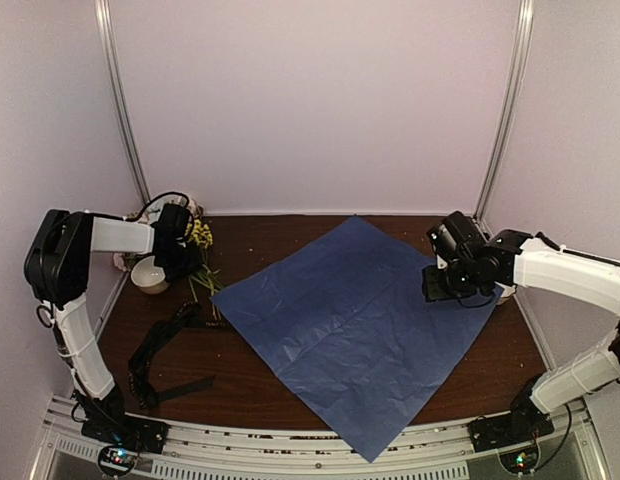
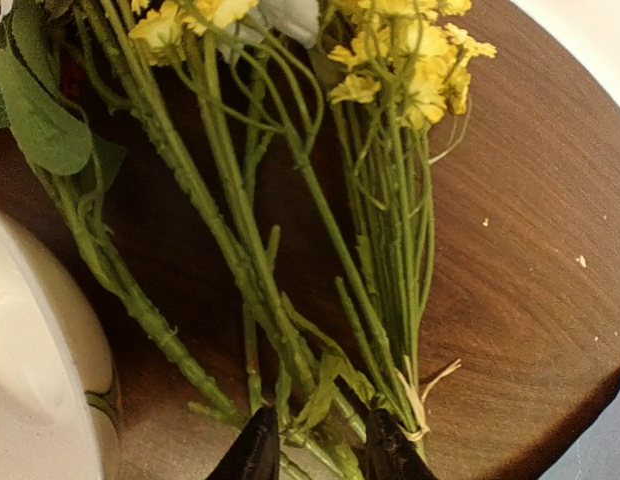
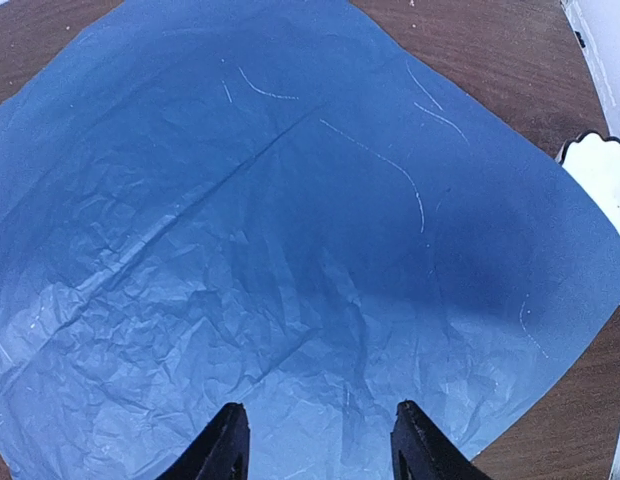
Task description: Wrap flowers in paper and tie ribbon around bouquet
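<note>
The flowers (image 1: 200,240) lie at the back left of the table, yellow heads to the rear. In the left wrist view their green stems (image 2: 240,240) run down between my left gripper's (image 2: 322,455) fingers, which stand a little apart on either side of several stem ends resting on the wood. The blue paper (image 1: 350,320) is spread flat across the middle like a diamond. My right gripper (image 3: 317,445) hovers open over the crinkled paper (image 3: 290,250) near its right edge, with nothing between its fingers. The black ribbon (image 1: 155,350) lies in loose loops at the front left.
A white bowl (image 1: 150,275) sits just left of the stems and fills the left edge of the left wrist view (image 2: 30,350). A white scalloped dish (image 3: 600,180) stands off the paper's right corner. White walls close in the table on three sides.
</note>
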